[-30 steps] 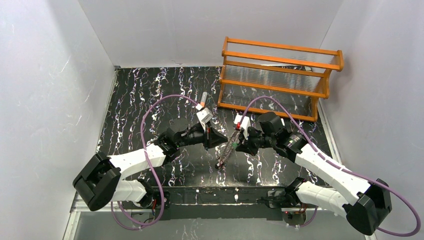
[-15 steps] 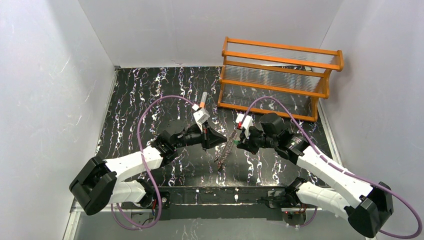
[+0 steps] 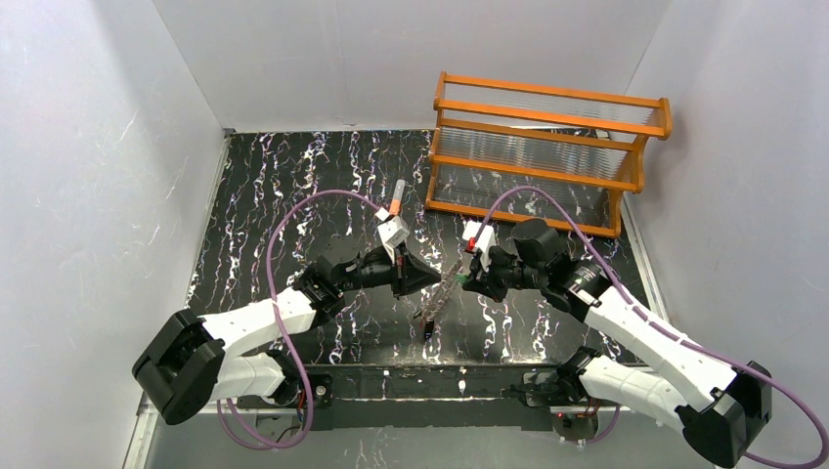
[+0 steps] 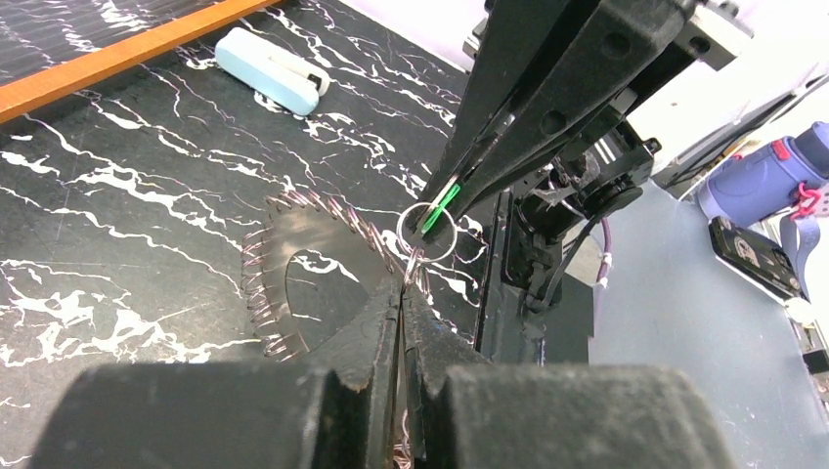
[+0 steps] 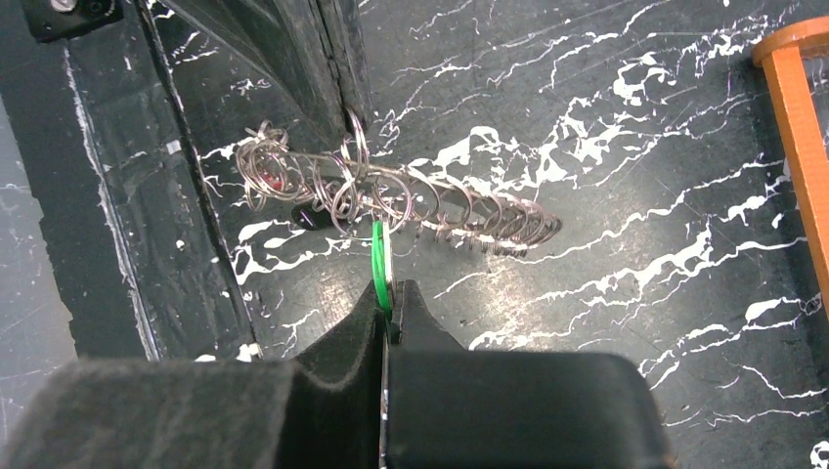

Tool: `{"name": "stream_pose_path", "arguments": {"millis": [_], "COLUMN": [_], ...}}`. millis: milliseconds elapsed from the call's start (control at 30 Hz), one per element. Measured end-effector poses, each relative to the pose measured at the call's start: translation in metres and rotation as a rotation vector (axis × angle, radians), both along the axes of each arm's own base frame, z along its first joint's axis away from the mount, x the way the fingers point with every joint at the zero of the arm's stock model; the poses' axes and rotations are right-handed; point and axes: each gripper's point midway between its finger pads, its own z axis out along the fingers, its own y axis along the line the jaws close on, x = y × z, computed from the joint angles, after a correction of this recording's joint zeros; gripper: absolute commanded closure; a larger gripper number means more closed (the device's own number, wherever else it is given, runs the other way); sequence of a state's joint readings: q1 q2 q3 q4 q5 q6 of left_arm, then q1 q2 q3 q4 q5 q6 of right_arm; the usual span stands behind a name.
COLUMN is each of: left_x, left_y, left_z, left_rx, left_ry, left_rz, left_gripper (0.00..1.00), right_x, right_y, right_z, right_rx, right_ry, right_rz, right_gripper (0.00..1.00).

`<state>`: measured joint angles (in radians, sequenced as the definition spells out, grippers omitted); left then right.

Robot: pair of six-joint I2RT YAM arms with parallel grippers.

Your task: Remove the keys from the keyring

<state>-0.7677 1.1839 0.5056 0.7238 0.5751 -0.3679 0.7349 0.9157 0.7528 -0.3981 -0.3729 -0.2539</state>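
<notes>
Pinching the green key edge-on, my right hand is clenched tight on it, and my left hand is clamped on the wire rim of the keyring, which is held between the arms over the surface. I judge the first key is being worked off and is not yet free; next I'd slide it round the small split ring. The red key sits tangled in the coils and may snag. The pale clip and orange rack lie well apart
</notes>
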Motion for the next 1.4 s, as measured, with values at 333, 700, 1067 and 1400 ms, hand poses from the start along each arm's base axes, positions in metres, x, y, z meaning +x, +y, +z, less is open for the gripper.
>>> {"name": "stream_pose_path", "arguments": {"millis": [333, 700, 1067, 1400], "left_x": [-0.004, -0.003, -0.001, -0.005], "left_y": [-0.001, -0.004, -0.001, 0.001], "left_z": [0.001, -0.001, -0.005, -0.013], "left_rx": [0.018, 0.079, 0.185, 0.211], "left_ry": [-0.035, -0.066, -0.142, -0.135], "left_rz": [-0.043, -0.08, -0.132, -0.153], "left_gripper": [1.0, 1.0, 0.95, 0.64], "right_x": [-0.005, -0.009, -0.011, -0.012], "right_y": [0.004, 0.01, 0.015, 0.018], "right_z": [0.021, 0.028, 0.04, 0.046], "right_rx": [0.004, -0.014, -0.02, -0.014], "right_ry": [0.003, 0.037, 0.015, 0.0], "right_rz": [0.047, 0.114, 0.153, 0.185], "right_gripper": [0.99, 0.99, 0.99, 0.99]}}
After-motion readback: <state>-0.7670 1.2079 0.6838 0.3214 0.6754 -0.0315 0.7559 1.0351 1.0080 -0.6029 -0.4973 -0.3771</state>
